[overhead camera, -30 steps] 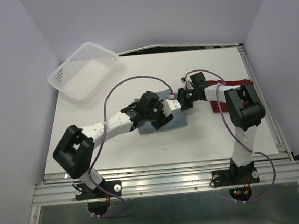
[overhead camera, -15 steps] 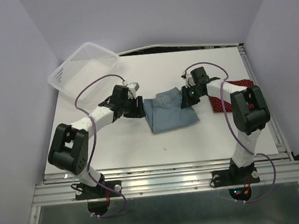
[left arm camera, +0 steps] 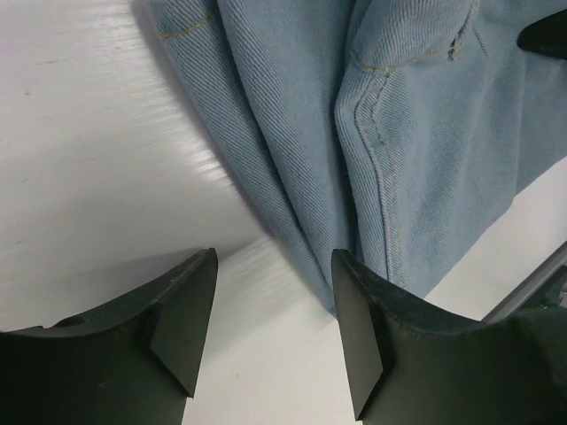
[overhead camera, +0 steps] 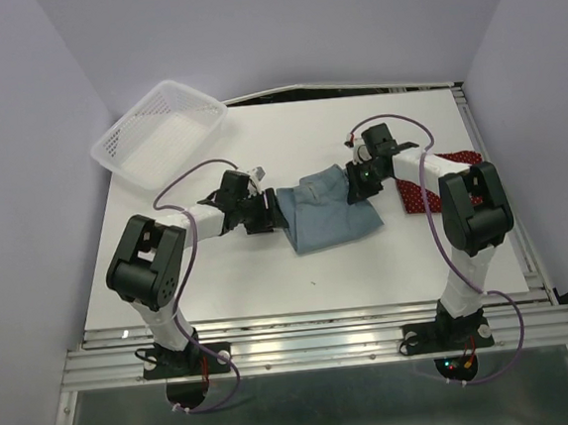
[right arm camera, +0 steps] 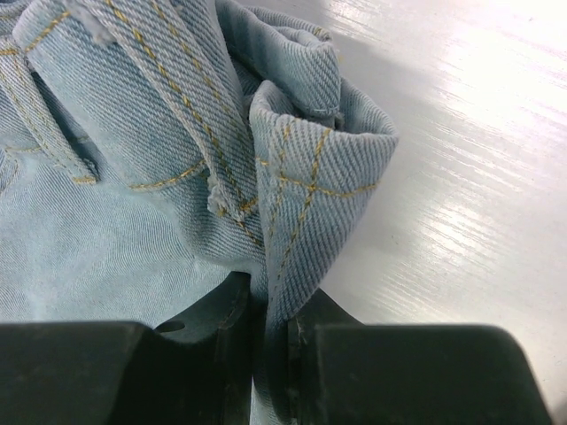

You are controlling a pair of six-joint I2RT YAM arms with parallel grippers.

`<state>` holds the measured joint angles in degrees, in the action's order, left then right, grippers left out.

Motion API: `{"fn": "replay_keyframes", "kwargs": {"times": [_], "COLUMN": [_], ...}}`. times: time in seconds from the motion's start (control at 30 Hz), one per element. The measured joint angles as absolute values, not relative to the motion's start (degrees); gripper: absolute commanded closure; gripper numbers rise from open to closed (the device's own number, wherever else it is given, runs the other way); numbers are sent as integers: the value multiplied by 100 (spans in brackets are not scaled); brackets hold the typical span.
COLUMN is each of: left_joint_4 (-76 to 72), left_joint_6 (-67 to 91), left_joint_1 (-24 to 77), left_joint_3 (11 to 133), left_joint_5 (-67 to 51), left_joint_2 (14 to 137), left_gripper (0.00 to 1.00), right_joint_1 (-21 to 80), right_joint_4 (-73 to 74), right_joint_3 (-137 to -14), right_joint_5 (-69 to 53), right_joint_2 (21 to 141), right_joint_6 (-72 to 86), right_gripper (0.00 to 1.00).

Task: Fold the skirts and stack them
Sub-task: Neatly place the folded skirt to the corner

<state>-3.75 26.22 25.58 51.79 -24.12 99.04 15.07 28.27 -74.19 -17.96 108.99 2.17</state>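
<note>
Now the denim skirt [overhead camera: 328, 209] lies bunched near the middle of the table [overhead camera: 270, 283], its long axis running left to right between the arms. The left gripper [overhead camera: 264, 214] is open and empty, just beside the skirt's left edge. The right gripper [overhead camera: 356, 184] pinches its far right corner. The red skirt [overhead camera: 459, 160] lies at the right edge.

The denim skirt [overhead camera: 328, 209] is light blue twill with mustard-yellow stitching along its seams. At its three o'clock, the red skirt [overhead camera: 420, 199] is dark red, speckled with tiny white dots. Toward ten o'clock, the basket [overhead camera: 197, 94] is white mesh on a white table [overhead camera: 269, 273]. Purple cables [overhead camera: 195, 165] loop over black-and-white arms [overhead camera: 200, 218].
</note>
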Motion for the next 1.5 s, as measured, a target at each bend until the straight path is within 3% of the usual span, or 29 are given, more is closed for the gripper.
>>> {"fn": "replay_keyframes", "kwargs": {"times": [0.17,0.3,0.4,0.5,0.67,0.9,1.5], "left_joint_4": [-762,-963,-1085,-991,-593,-187,-510], "left_joint_6": [2950,3151,3253,3317,3312,3155,2759], "left_joint_1": [2626,2816,2993,3072,3175,3732,4678], "left_joint_3": [5046,5162,5365,5500,5870,7325,11826], "left_joint_5": [-2541,-2567,-2556,-2534,-2491,-2438,-2856], "left_joint_2": [9926,10141,10405,10606,10676,10958,13815], "left_gripper": [35,48,79,99,100,100,100], "right_joint_1": [1507,1507,1507,1505,1505,1243,-1468], "right_joint_4": [2847,2912,2926,2941,2995,3286,4202], "right_joint_3": [-7424,-7474,-7476,-7478,-7489,-7638,-9413], "right_joint_5": [-1796,-1739,-1625,-1496,-1166,-539,-384], "right_joint_2": [10901,10901,10901,10901,10820,10350,10259], "right_joint_6": [213,211,193,172,43,-342,-1400], "right_gripper": [99,99,99,99,99,99,99]}}
